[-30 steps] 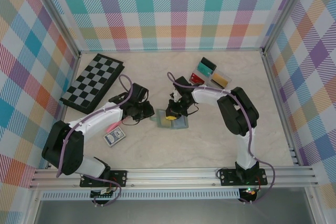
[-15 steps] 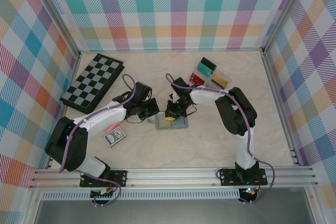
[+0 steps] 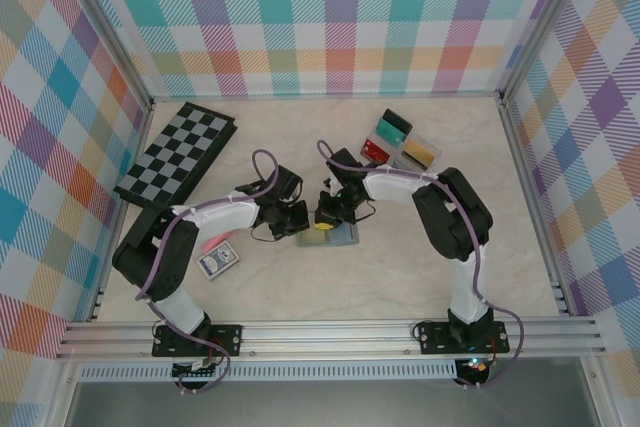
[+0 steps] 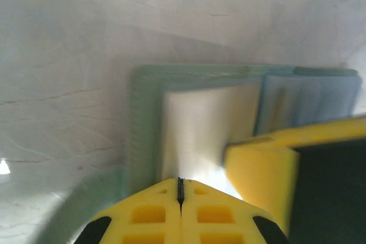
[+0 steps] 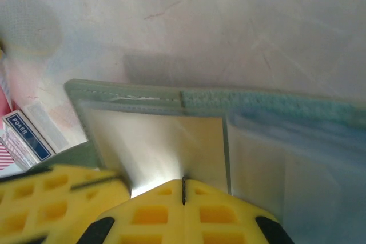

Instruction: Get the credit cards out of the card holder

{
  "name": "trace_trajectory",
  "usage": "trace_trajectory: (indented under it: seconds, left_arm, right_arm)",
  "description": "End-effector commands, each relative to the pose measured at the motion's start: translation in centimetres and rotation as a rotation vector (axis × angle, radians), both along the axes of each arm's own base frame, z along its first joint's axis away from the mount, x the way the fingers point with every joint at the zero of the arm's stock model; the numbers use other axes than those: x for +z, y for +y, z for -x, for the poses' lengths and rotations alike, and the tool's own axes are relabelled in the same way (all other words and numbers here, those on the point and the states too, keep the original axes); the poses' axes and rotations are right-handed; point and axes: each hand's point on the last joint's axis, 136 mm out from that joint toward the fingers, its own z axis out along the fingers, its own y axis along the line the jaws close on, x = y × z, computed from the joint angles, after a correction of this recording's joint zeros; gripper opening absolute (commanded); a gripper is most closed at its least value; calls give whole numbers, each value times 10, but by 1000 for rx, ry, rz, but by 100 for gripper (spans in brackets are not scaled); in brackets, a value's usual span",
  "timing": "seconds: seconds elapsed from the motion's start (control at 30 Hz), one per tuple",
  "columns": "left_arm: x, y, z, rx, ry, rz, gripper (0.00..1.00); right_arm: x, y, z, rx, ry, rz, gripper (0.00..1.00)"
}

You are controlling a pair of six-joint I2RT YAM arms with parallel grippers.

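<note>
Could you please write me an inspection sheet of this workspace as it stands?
Surface: pale marbled table, no spills seen.
Job's things: card holder lies open at centre, with a pale panel showing in one pocket; teal, red and gold credit cards sit in the clear tray.
Clutter: checkered board at far left; playing-card pack and a pink item by the left arm.
Hands: left hand shut; right hand shut; both tips are at the card holder.
Cables: purple cables run along the arms.
Surroundings: plaid walls, metal rail.
</note>
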Motion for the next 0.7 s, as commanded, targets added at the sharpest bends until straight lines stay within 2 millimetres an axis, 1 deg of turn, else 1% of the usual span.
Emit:
trace_trajectory:
  seconds: [0.0,0.07,0.1,0.17,0.23,0.33,0.47,0.53,0.6,0.67]
  left_arm:
    - [-16,9,5,5,8,-55,0]
    - [-17,10,5,8,7,-57,0]
    - [-17,11,5,11,3,-61,0]
    - [-17,12,4,14,-3,-68,0]
    - [-16,13,4,12,-5,-73,0]
    - [-18,13,5,17,-3,-67,0]
    - [-24,18,11,29,13,-78,0]
    - [-24,19,11,33,13,-81,0]
    - [-25,19,11,33,15,-83,0]
    - [-27,20,12,35,21,-84,0]
  right_arm:
    - [42,0,-7,-23,-79,-54,0]
    - [50,-8,-10,-34,-100,-43,0]
    - [51,-14,-10,-40,-105,-26,2]
    - [48,-28,-11,-49,-117,12,16]
    - [41,-43,-10,-56,-115,52,29]
    - [36,-57,-9,-35,-102,80,38]
    - [36,-70,-14,-44,-96,89,42]
    - [31,-73,-15,-38,-80,99,42]
    - [26,-73,-15,-26,-62,103,41]
    - [23,-69,-13,-11,-50,80,39]
